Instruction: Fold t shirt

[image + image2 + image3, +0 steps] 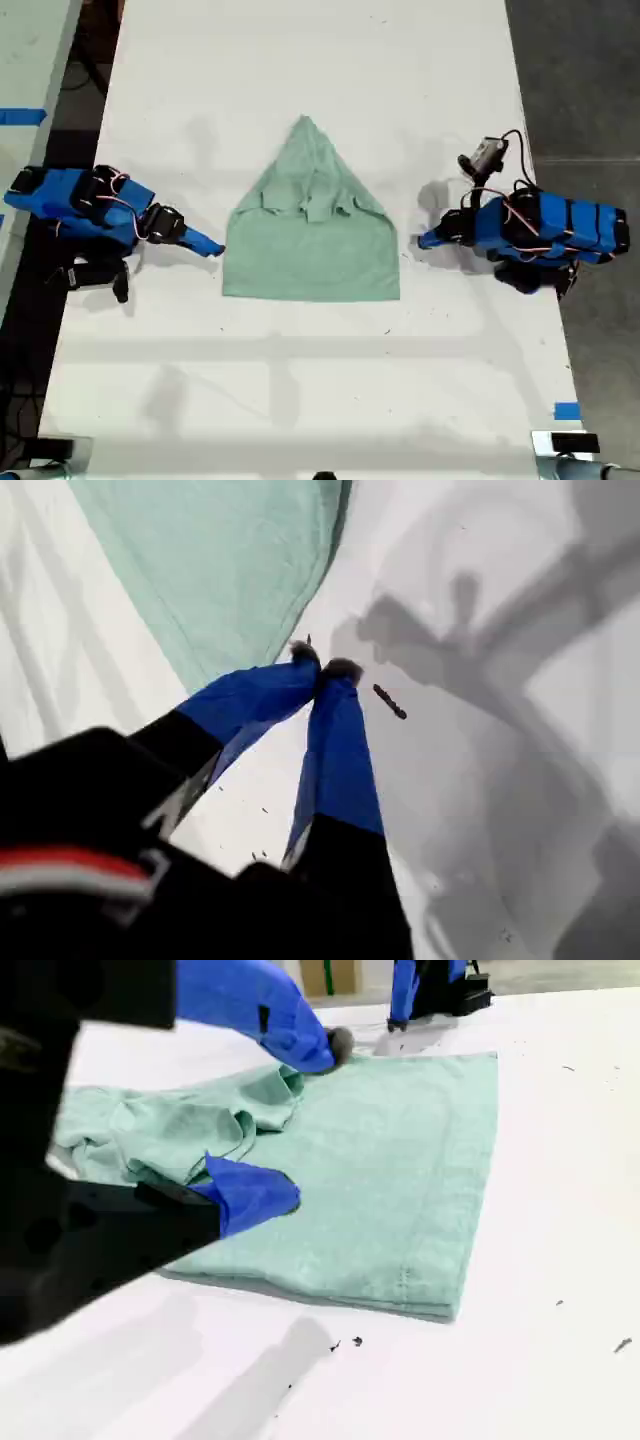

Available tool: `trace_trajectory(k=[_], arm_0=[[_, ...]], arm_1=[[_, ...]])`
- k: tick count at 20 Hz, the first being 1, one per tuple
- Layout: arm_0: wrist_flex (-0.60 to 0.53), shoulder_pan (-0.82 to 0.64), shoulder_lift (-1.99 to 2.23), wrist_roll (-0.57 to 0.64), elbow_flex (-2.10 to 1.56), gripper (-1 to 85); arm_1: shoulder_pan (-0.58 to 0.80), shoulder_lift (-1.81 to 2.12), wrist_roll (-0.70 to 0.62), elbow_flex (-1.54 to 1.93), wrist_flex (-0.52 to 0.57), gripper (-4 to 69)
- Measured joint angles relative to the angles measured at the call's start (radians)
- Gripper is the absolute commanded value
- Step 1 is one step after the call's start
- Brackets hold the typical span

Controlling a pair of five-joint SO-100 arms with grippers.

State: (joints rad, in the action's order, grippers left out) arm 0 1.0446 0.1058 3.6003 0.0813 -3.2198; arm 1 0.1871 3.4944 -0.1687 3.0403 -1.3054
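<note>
First claw [325,667] pressed together beside t shirt [220,570]; second claw [312,1122] spread, its body hiding part of folded top.

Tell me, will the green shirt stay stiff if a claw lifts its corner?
Probably not. The t shirt has folded flaps that bunch and wrinkle, so a lifted corner would likely droop. It lies thin and flat on the table, so it seems light; a push would probably crumple it.

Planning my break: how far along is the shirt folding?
Done: the t shirt has its top corners folded into a point. In hand: nothing; my first end effector is shut empty, my second end effector open, both beside the cloth. Left: the remaining folds.
</note>
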Motion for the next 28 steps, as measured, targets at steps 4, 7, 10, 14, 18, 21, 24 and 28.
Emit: trace_trajectory(k=[4,7,10,14,18,21,24,28], arm_0=[[0.000,0.000,0.000,0.000,0.000,18.4],[0.000,0.000,0.000,0.000,0.000,18.4],[0.000,0.000,0.000,0.000,0.000,18.4],[0.000,0.000,0.000,0.000,0.000,18.4],[0.000,0.000,0.000,0.000,0.000,18.3],[0.000,0.000,0.000,0.000,0.000,18.3],[0.000,0.000,0.000,0.000,0.000,18.3],[0.000,0.000,0.000,0.000,0.000,18.3]], arm_1=[[0.000,0.000,0.000,0.000,0.000,2.0],[0.000,-0.117,0.000,-0.098,0.000,1.9],[0.000,-0.502,0.000,-0.374,0.003,3.9],[-0.048,-0.968,0.015,-0.713,0.005,20.4],[-0.106,-1.368,0.051,-0.966,0.005,21.7],[-0.118,-1.546,0.075,-1.025,0.005,20.3],[-0.117,-1.672,0.077,-1.025,0.021,19.0],[-0.100,-1.763,0.077,-1.032,0.049,16.9]])
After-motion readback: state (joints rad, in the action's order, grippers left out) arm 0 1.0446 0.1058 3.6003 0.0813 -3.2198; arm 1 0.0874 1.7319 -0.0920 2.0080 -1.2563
